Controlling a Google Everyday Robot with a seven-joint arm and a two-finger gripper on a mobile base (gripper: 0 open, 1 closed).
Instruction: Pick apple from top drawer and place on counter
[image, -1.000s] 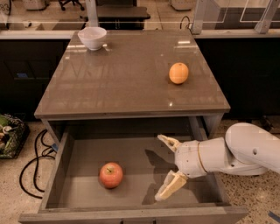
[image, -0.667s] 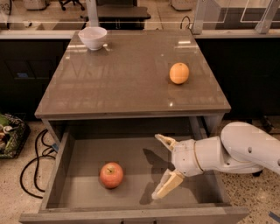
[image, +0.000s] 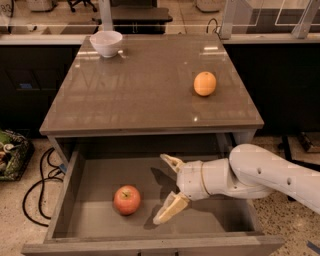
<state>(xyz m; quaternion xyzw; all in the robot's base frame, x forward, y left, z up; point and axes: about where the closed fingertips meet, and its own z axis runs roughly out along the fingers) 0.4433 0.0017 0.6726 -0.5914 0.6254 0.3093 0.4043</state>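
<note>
Camera view, looking down on a counter (image: 140, 95) whose top drawer (image: 64, 200) is pulled open toward the viewer. The apple (image: 127, 200), red with a yellowish patch, sits on the flat drawer floor. It is left of centre, nearer the front wall than the back, and touches neither side wall. The gripper (image: 162, 190) is inside the drawer, just to the right of the apple and apart from it, reaching in from the right on a white arm (image: 270, 175). Its two tan fingers (image: 171, 208) are spread wide and hold nothing. One points toward the back of the drawer and the other slants down toward the floor near the front. The gripper's shadow falls on the drawer floor beside the apple. On the glossy counter, an orange (image: 205, 83) rests toward the right side and a white bowl (image: 106, 43) stands upright near the far left corner, the two well apart. Dark cables (image: 35, 192) lie on the speckled floor to the left of the drawer.
</note>
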